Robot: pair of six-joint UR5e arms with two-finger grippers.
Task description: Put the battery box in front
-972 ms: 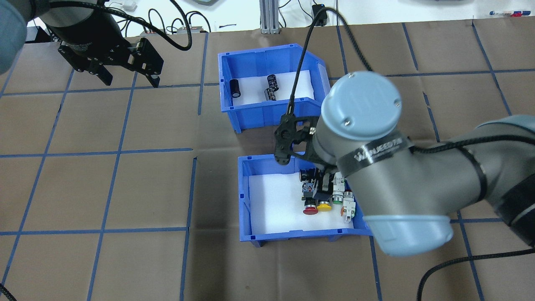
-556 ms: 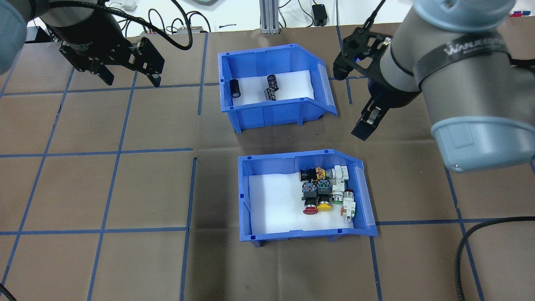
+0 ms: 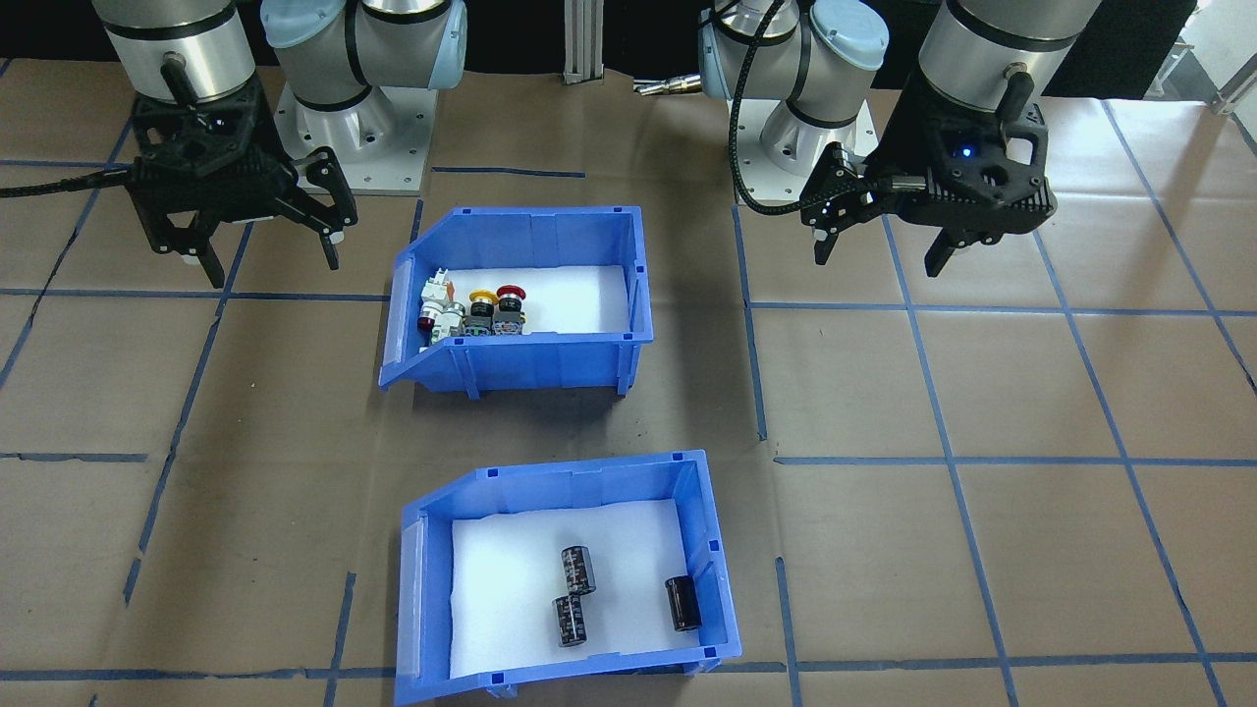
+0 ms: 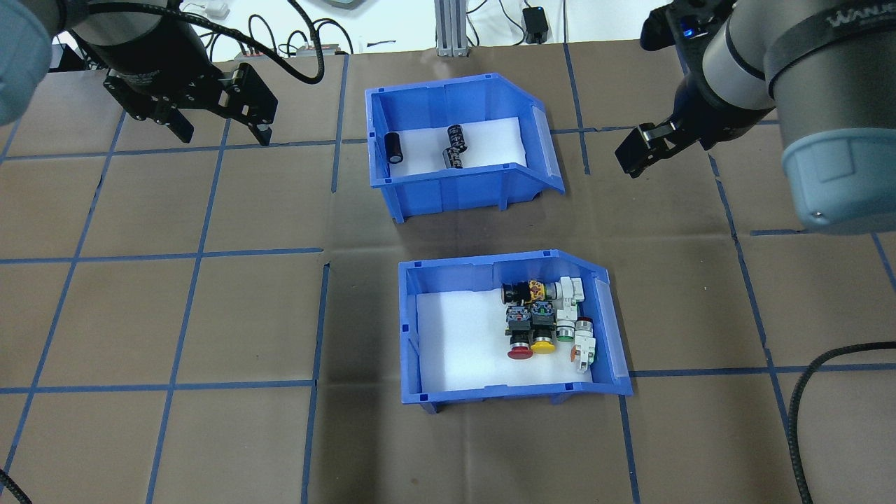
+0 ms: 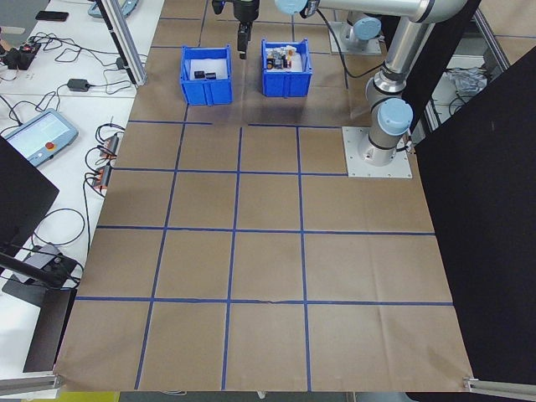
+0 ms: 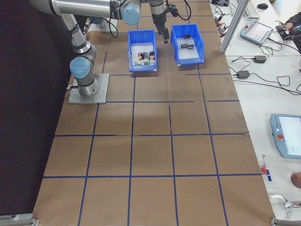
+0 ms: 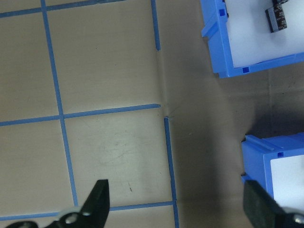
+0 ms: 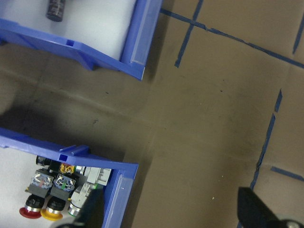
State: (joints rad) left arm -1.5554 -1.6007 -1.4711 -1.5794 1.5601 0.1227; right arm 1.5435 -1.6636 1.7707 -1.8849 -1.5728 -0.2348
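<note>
Overhead view, near to far. Nearest the robot, approx centre of the worktop (image 4: pixel 175 315), sits the switch bin (image 4: pixel 413 329): blue, white foam liner, a cluster of push-button switches (image 4: pixel 549 325) packed toward its 3 o'clock side, red and yellow caps facing 6 o'clock. Sloped lip at 3 o'clock.

Just beyond it at 12 o'clock, apart by a strip of bare brown paper, is the battery box (image 4: pixel 448 190), same blue type w/ foam liner, lip also at 3 o'clock. Three dark cells (image 3: pixel 579 571) lie inside: one against the 9 o'clock wall, two close together nr the middle. Both bins rest flat, nothing touching them.

Left hand (image 4: pixel 217 129) hangs above the worktop at approx 9–10 o'clock of the battery box, well apart from it, fingers spread wide, holding nothing. Wrist cam confirms: both fingertips far apart over bare paper.

Right hand (image 4: pixel 638 152) hovers at 3 o'clock of the battery box, near its lip but not touching, fingers wide apart per its wrist cam, empty.

Blue tape grid lines cross the paper throughout.
</note>
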